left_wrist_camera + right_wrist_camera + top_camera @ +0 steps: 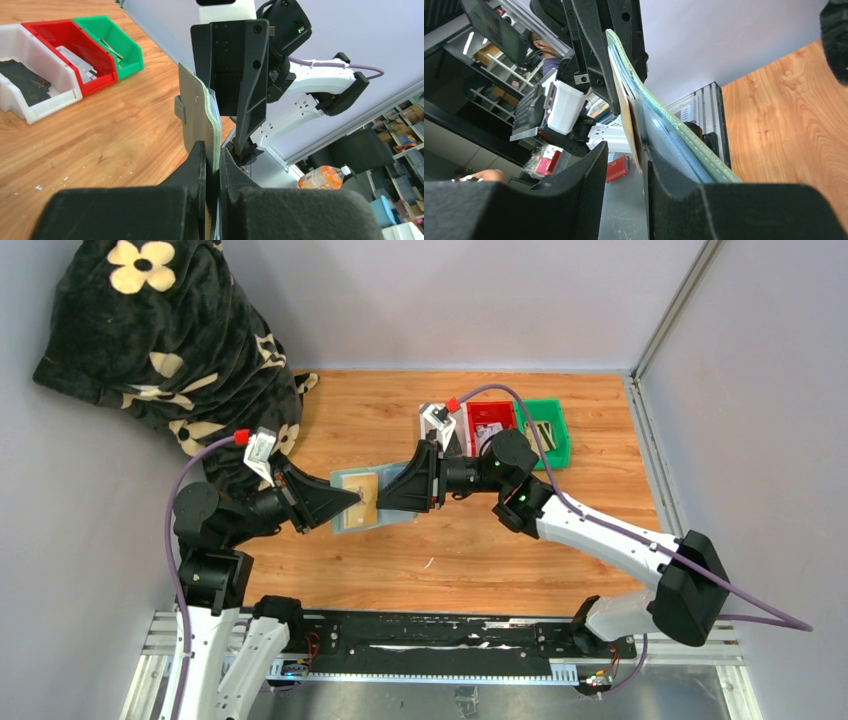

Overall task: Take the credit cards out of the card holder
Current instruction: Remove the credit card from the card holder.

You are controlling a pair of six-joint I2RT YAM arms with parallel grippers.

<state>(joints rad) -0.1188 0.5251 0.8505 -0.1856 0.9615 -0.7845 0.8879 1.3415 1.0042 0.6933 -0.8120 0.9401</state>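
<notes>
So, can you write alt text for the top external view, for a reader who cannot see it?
Over a wooden table, the left gripper holds an open green card holder, and the right gripper reaches the tan card inside it. A red bin and a green bin stand behind them.

Both arms raised, hands meeting nose to nose mid-workspace. Left arm (215, 520): elbow folded at the left side, forearm running right, left hand (350, 502) roughly level, fingers pinched tight on the card holder (345, 483). Right arm (600, 530): long reach in from the right, wrist bent, right hand (388, 502) pointing left, fingers part-open with a visible gap on one side.
</notes>
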